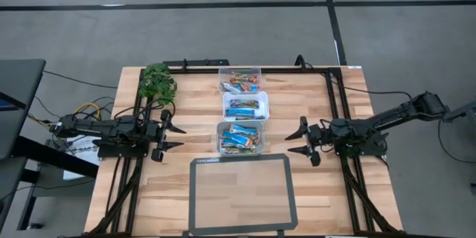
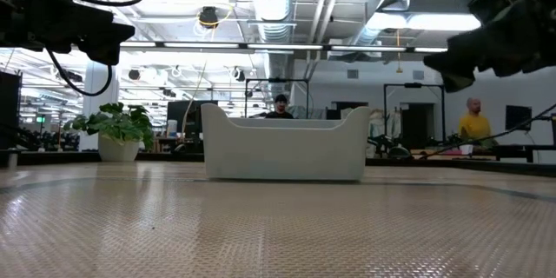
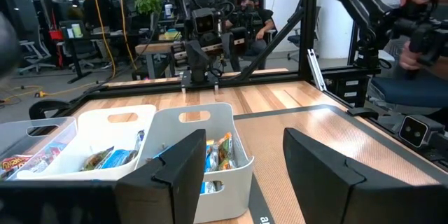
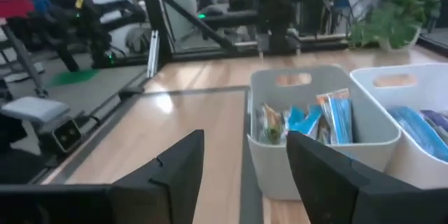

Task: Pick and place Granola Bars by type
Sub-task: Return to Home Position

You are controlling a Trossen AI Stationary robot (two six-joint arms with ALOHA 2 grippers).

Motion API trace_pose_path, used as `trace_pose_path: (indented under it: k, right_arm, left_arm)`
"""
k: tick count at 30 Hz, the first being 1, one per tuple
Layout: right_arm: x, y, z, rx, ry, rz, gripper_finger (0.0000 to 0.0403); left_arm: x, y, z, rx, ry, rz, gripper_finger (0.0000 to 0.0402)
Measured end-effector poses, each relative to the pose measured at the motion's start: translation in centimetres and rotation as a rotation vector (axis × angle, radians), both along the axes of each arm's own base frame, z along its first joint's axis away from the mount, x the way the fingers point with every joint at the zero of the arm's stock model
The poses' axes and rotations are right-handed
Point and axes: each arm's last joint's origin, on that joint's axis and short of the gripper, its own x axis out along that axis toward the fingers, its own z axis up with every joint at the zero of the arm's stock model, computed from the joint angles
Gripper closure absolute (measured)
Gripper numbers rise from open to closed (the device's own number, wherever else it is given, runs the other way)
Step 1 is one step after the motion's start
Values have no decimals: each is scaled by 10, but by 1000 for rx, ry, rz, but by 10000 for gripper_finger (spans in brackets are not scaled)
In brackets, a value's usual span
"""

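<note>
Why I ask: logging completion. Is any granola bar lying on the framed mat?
No, the high view shows the framed mat bare, and the granola bars sit inside the three bins.

Left arm point(image 1: 111, 130) lies flat over the left edge of the tabletop point(image 1: 320, 193), about mid-depth, wrist level, pointing inward. Left hand point(image 1: 177, 137) is about half open, fingers point(image 3: 178, 175) apart. Right arm point(image 1: 387, 115) lies across the right edge, elbow out past that edge, forearm angled in toward the centre. Right hand point(image 1: 296, 140) is about half open too, fingers point(image 4: 175, 171) apart. The hands face each other, well apart, both held off the tabletop surface.
</note>
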Motion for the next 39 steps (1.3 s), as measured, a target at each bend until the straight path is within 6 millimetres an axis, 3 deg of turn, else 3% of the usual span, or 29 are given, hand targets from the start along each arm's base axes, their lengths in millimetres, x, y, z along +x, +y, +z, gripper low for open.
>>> trace_pose_path:
  k: [17,39]
  right_arm:
    - [-33,-8,0,-51,55,-29,208]
    - [-33,-16,1,-128,33,-80,207]
  left_arm:
    - [0,0,0,0,0,0,216]
    - [0,0,0,0,0,0,216]
